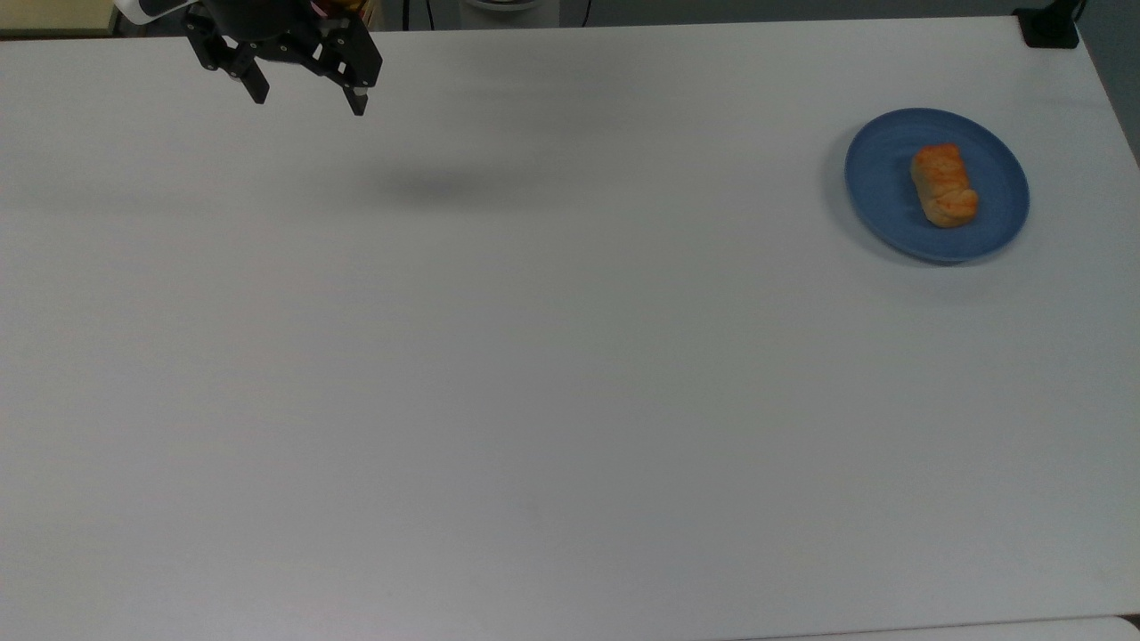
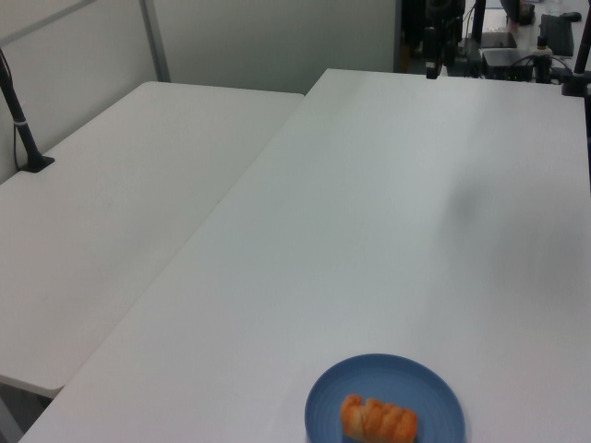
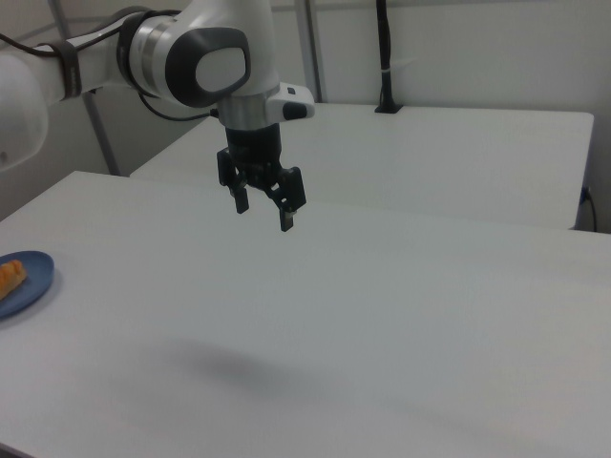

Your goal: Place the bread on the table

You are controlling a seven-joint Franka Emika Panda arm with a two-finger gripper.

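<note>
The bread (image 1: 944,185), a small golden-orange roll, lies on a round blue plate (image 1: 877,178) near the top view's right edge. The same bread (image 2: 378,420) and plate (image 2: 434,397) sit at the bottom of the left view, and at the right view's left edge a sliver of the bread (image 3: 9,279) rests on the plate (image 3: 33,277). My gripper (image 1: 308,101) hangs open and empty above the table (image 1: 534,374) at the top view's upper left, far from the plate. In the right view the gripper (image 3: 264,216) hovers well above the tabletop.
A second white table (image 2: 120,212) adjoins on the left view's left, with a black post (image 2: 23,125) clamped to it. A black clamp (image 1: 1049,27) sits at the table's far right corner in the top view. Equipment stands behind the table's far end (image 2: 499,41).
</note>
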